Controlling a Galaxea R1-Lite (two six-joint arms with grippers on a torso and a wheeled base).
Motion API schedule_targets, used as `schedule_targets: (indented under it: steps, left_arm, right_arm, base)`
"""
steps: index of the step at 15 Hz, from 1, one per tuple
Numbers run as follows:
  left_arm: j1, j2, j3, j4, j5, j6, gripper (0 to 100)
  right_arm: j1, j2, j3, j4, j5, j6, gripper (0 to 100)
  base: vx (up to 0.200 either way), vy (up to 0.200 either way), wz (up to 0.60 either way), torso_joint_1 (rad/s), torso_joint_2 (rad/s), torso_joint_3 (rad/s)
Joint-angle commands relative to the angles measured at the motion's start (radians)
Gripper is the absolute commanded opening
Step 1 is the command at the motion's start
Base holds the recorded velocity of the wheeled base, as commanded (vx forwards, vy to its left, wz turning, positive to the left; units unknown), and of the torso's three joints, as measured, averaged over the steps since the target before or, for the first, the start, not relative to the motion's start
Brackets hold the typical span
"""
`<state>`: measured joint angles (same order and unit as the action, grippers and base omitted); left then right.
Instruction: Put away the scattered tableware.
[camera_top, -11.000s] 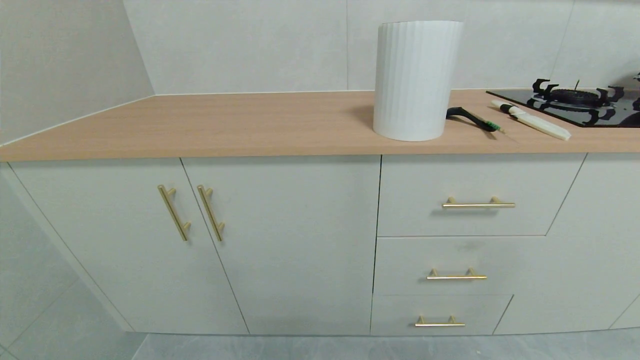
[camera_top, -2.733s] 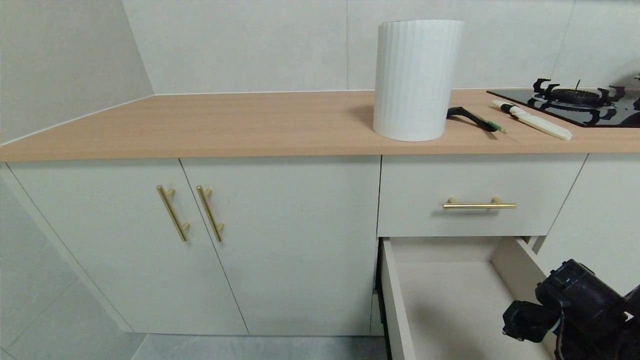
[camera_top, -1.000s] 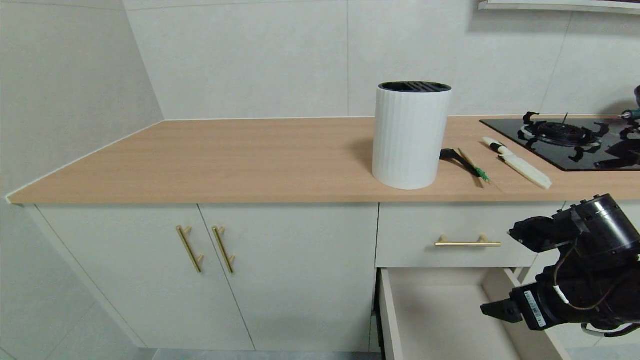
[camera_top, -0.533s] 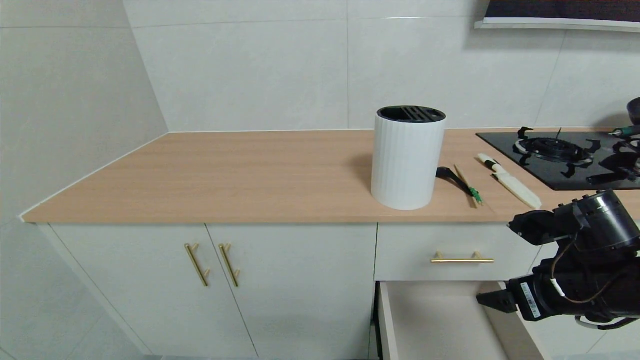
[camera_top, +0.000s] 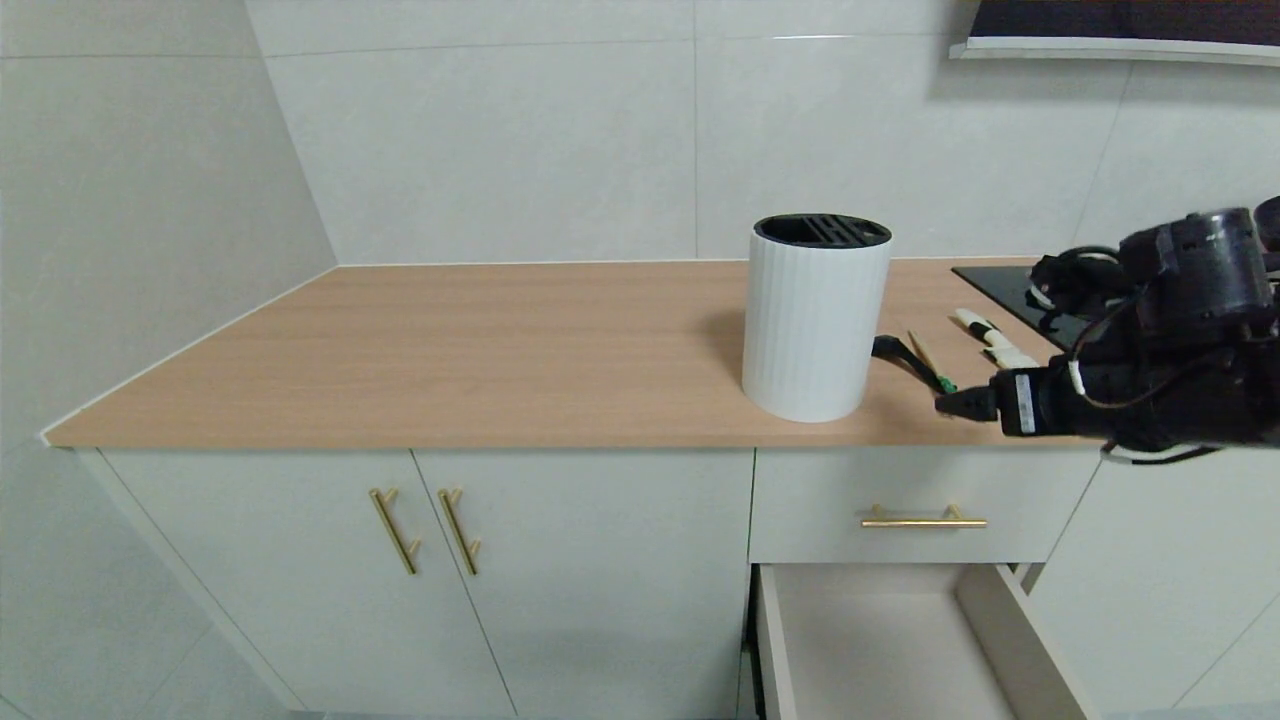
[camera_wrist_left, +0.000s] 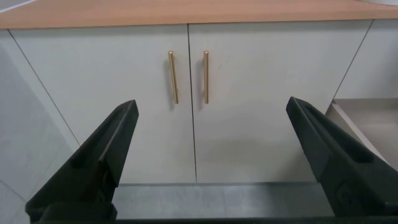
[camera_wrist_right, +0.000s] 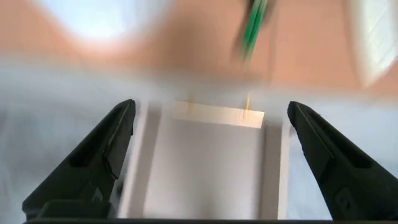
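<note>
Wide countertop (camera_top: 450, 350) stretch left of white holder (camera_top: 815, 330), holder just beside utensils (camera_top: 905, 358), open drawer (camera_top: 870, 650) below

The middle drawer (camera_top: 775, 650), shut eleven seconds ago, has been pulled open. Within the last half second the right claw (camera_wrist_right: 210, 112) has been lifted toward 12 o'clock, from in front of that drawer to the tabletop's (camera_top: 500, 340) front edge. It is now just beside the green-tipped utensil (camera_top: 941, 381), at its 5 o'clock.
</note>
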<state>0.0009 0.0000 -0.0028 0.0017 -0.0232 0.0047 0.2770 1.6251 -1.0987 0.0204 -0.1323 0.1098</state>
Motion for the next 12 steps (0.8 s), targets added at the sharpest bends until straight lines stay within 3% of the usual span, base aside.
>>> schedule_targets:
  steps: [1,5,12]
  left_arm:
    - [0.001,0.000,0.000,0.000,0.000,0.000,100]
    - [0.001,0.000,0.000,0.000,0.000,0.000,100]
    - [0.001,0.000,0.000,0.000,0.000,0.000,100]
  right_arm:
    - [-0.016,0.108,-0.148,0.023,-0.016,0.031,100]
    - [-0.016,0.240,-0.210,0.006,-0.101,0.119,100]
    - [-0.052,0.309,-0.225,0.012,-0.135,0.116,100]
  base:
    - [0.000,0.000,0.00,0.000,0.00,0.000]
    - [0.000,0.000,0.00,0.000,0.00,0.000]
    - [0.000,0.000,0.00,0.000,0.00,0.000]
